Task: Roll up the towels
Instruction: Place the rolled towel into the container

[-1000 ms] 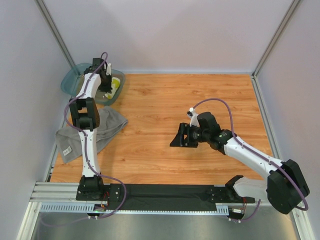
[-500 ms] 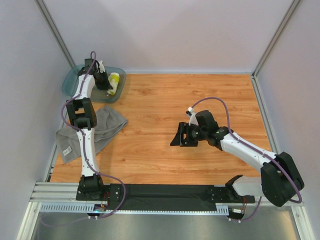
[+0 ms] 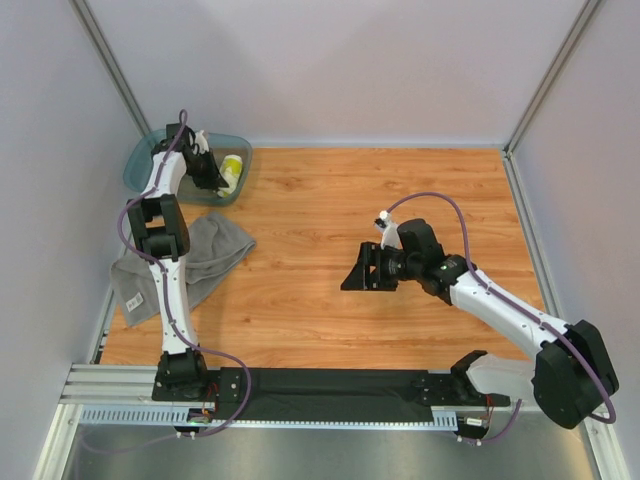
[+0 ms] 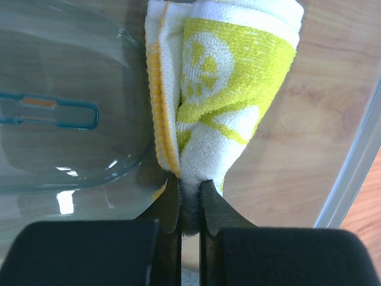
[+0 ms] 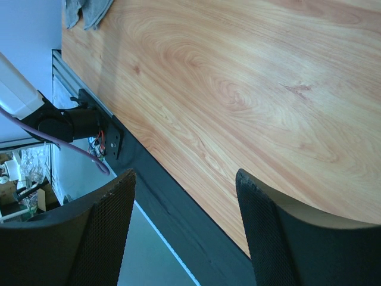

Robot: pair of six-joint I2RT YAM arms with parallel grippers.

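Observation:
The small yellow-and-white patterned towel (image 3: 231,170) is bunched into a roll at the right end of the teal tub (image 3: 140,160). My left gripper (image 3: 212,178) is shut on its near end. In the left wrist view the fingers (image 4: 170,199) pinch the white terry edge of this towel (image 4: 220,77), with the tub's floor (image 4: 71,59) under it. The large grey towel (image 3: 205,255) lies crumpled at the table's left edge under the left arm, its white tag (image 3: 137,299) showing. My right gripper (image 3: 356,272) hovers open over mid-table, with only wood between its fingers (image 5: 107,232).
The tub's right rim (image 4: 357,161) runs close beside the held cloth. White walls enclose the table on three sides. A black strip (image 3: 330,382) and the arm bases line the near edge. A corner of the grey towel (image 5: 89,9) shows far off in the right wrist view.
The left wrist has turned a little in place over the tub, still holding the patterned cloth. The right arm has barely shifted and its gripper stays open.

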